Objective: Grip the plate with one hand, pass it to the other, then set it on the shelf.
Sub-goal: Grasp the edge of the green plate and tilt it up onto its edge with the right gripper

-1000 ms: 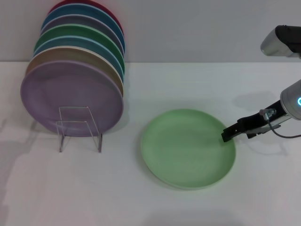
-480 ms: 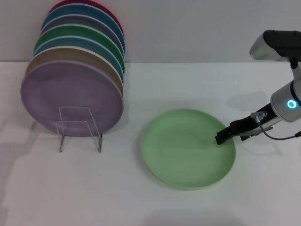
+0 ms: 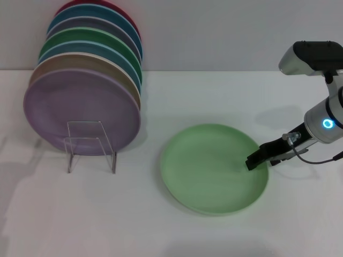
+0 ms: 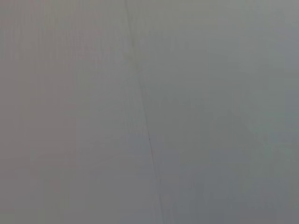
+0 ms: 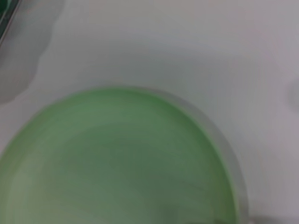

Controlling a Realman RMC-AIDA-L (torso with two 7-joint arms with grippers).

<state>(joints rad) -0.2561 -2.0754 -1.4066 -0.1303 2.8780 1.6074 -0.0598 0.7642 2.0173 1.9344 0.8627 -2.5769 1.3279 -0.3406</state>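
Note:
The pale mint-green plate lies flat on the white table, right of the middle. My right gripper reaches in from the right, and its black tip sits at the plate's right rim. The right wrist view looks down on the plate from close by. The metal wire shelf stands at the left with several plates leaning on it. My left arm does not show in the head view, and its wrist view holds only a plain grey surface.
A lilac plate fronts the row on the shelf, with tan, blue, green and red ones behind it. The white table runs back to a grey wall.
My right gripper has slid a little left and down onto the plate's right rim. The plate and the shelf have stayed put.

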